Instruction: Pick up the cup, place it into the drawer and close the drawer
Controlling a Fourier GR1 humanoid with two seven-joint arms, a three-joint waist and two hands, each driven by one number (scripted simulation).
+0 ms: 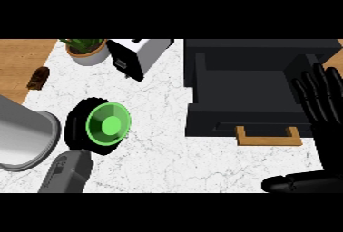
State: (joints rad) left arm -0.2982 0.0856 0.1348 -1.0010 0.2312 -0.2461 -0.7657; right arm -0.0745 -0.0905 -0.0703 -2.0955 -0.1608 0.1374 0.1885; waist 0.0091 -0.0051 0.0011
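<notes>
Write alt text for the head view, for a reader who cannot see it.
The left hand curls round a green cup over a white marble counter, left of an open black drawer with a wooden handle. The right hand rests open at the right edge. A potted plant, a toaster and a grey pot also show.

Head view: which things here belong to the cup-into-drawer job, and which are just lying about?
Job:
- green cup, held by the left hand
- open black drawer with wooden handle
- right hand, open beside the drawer

Lying about:
- potted plant
- white toaster
- grey metal pot
- small brown object at the counter's left edge
</notes>
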